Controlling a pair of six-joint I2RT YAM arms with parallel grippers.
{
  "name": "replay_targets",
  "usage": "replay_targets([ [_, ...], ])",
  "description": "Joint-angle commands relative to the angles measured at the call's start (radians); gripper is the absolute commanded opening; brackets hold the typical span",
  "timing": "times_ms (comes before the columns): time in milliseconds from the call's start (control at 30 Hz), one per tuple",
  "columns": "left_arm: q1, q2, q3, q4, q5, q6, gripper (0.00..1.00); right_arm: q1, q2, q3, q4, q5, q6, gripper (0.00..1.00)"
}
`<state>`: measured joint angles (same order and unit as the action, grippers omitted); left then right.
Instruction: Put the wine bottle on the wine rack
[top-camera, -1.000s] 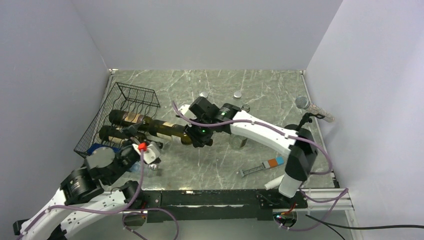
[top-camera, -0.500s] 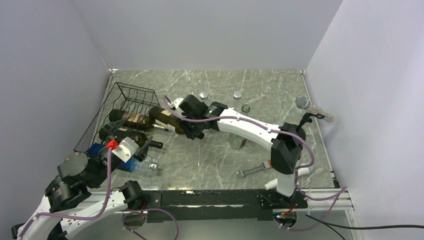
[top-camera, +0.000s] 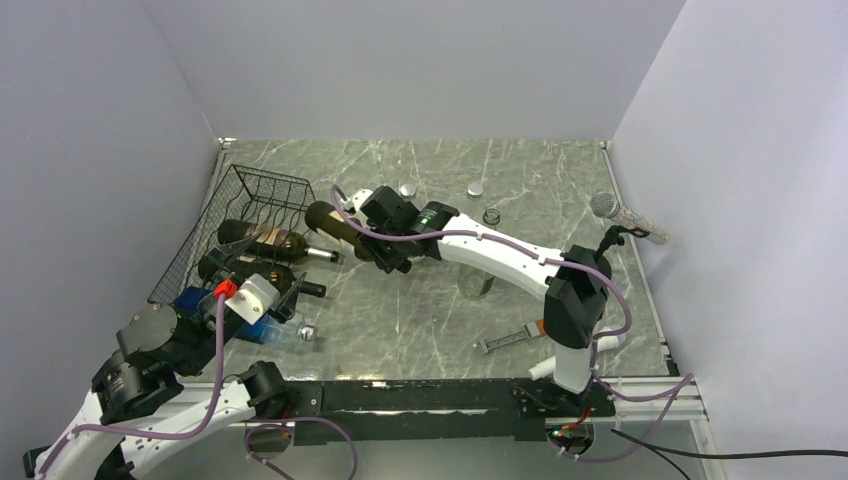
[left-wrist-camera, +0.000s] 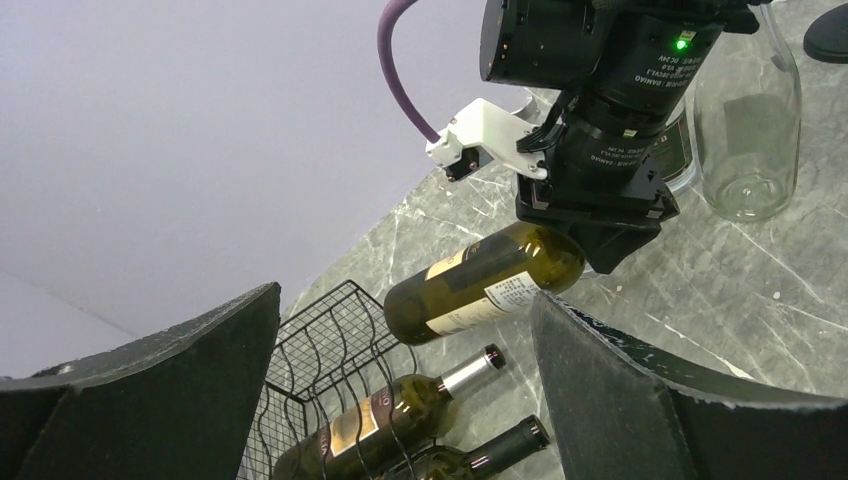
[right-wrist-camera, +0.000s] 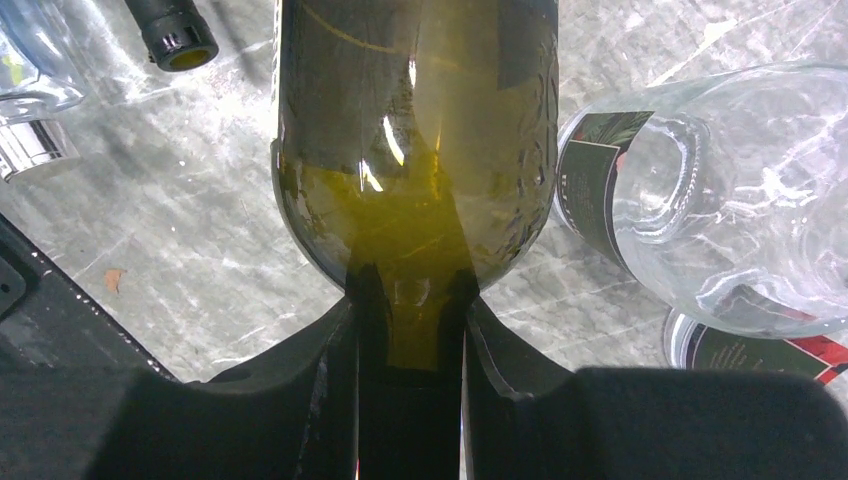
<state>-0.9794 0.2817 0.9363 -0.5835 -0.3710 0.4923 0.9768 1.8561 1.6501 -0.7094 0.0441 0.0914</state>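
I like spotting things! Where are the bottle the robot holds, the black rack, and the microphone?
wine bottle (left-wrist-camera: 480, 285), left wrist view, its green body.
wine rack (top-camera: 275, 195), top view, its bare far lattice.
microphone (top-camera: 604, 205), top view, its round mesh head.

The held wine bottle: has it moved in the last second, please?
Yes: the wine bottle shifted farther back, now beside the far corner of the wine rack.

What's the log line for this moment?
right gripper: shut on wine bottle neck | left gripper: open, empty | wine rack: three bottles in, held one beside it
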Motion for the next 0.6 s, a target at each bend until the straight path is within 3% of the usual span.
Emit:
replay_targets([
  [0, -0.001, 0.002, -0.003, 0.050, 0.002, -0.019, 0.99, 0.002, 0.003, 0.069, 0.152, 0.020, 0.012, 0.00],
  [200, -0.001, 0.009, -0.013, 0.055, 0.015, -0.013, 0.99, 0.002, 0.083, 0.150, 0.128, 0.019, 0.008, 0.00],
  [567, -0.001, 0.028, -0.015, 0.062, -0.026, -0.021, 0.99, 0.002, 0.126, 0.126, 0.291, 0.033, -0.010, 0.00],
])
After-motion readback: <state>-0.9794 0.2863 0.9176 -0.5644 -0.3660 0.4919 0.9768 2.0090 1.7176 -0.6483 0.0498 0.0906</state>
